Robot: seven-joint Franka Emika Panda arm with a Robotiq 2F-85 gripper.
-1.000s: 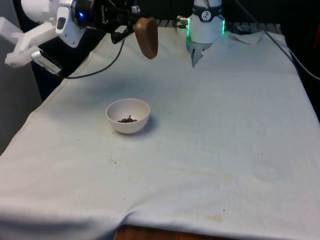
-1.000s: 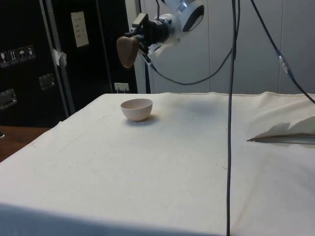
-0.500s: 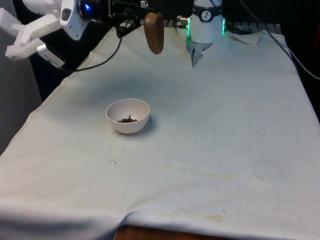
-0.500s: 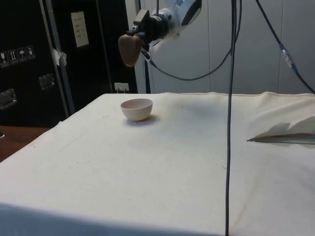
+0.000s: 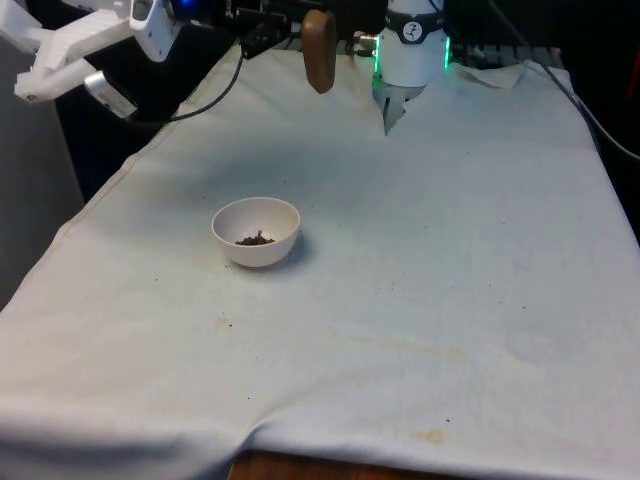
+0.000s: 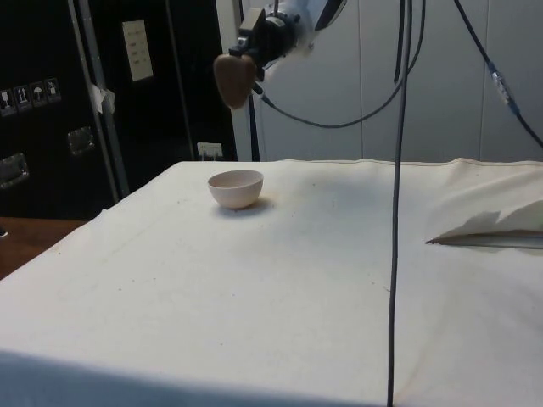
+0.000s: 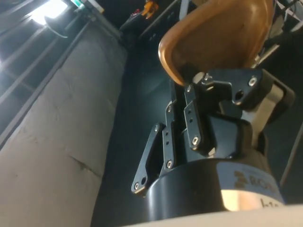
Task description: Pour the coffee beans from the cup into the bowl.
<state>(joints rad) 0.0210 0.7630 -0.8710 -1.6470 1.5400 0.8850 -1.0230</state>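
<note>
While the white cloth-covered table [image 5: 450, 250] is lying wide and bare around the work, you are looking at the pour's closing step. From largest to smallest: the arm [image 5: 70, 45] is reaching in high from the front view's left, the white bowl [image 5: 256, 231] is sitting on the cloth toward that same side, and the brown cup [image 5: 319, 49] is hanging well above the table, just right of the bowl and not over it. The gripper [image 7: 191, 82] is clamping the cup, its fingers [image 7: 227, 92] pinching the cup's rim wall in the wrist view.

Coffee beans [image 5: 256, 239] are already resting as a small dark heap in the bowl's bottom, so the pour is, by my judgement, done or nearly done. Whether any beans are remaining inside the cup is hard to tell, since its mouth is turned from the fixed cameras.

Your next move is probably calling for setting the cup down upright on open cloth. You are getting plenty of room: the bowl is standing well apart from the table's edges, and a folded cloth corner [image 6: 492, 227] is lying far off in the side view. A hanging cable [image 6: 395, 170] is crossing the side view; keep the arm free of it.
</note>
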